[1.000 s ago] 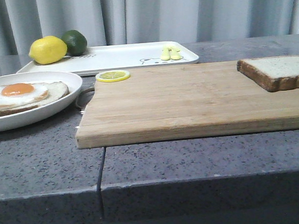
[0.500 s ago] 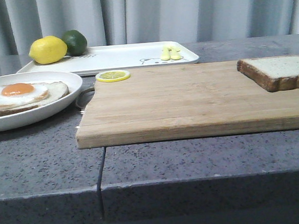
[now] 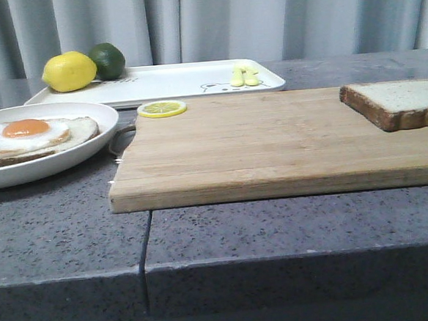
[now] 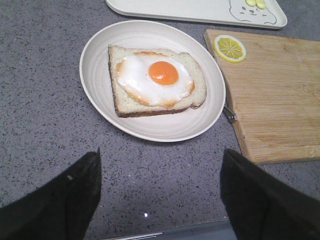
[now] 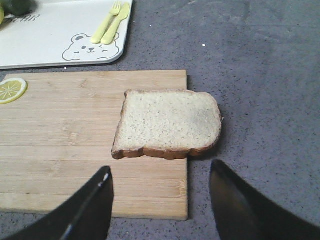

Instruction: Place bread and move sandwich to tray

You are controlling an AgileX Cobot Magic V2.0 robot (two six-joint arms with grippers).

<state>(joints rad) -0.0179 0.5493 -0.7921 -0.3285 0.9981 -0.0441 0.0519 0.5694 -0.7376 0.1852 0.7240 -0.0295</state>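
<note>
In the front view no arm is showing; only the wrist cameras are revealing the grippers. The left gripper (image 4: 160,192) is hanging with its dark fingers (image 4: 75,200) spread wide apart over bare grey countertop (image 4: 45,115), holding nothing, near the round white plate (image 4: 95,75) carrying the egg-topped slice (image 4: 155,80), the sandwich so far having no top slice. The right gripper (image 5: 160,200) is likewise gaping wide and empty, its fingers (image 5: 92,205) hovering near the bread (image 5: 167,122), which is lying flat on the wooden cutting board (image 5: 65,130) and overhanging the board's edge onto the counter. The front view is cutting that slice (image 3: 397,103) off at the frame edge.

The tray (image 3: 172,81) is sitting behind the board and plate. The front view is showing the whole lemon (image 3: 68,71) and lime (image 3: 107,60) on the tray's left end; the right wrist view is showing its bear drawing (image 5: 90,47) and the yellow fork and knife (image 5: 111,22). A lemon slice (image 3: 162,108) is resting on the board's far corner.
</note>
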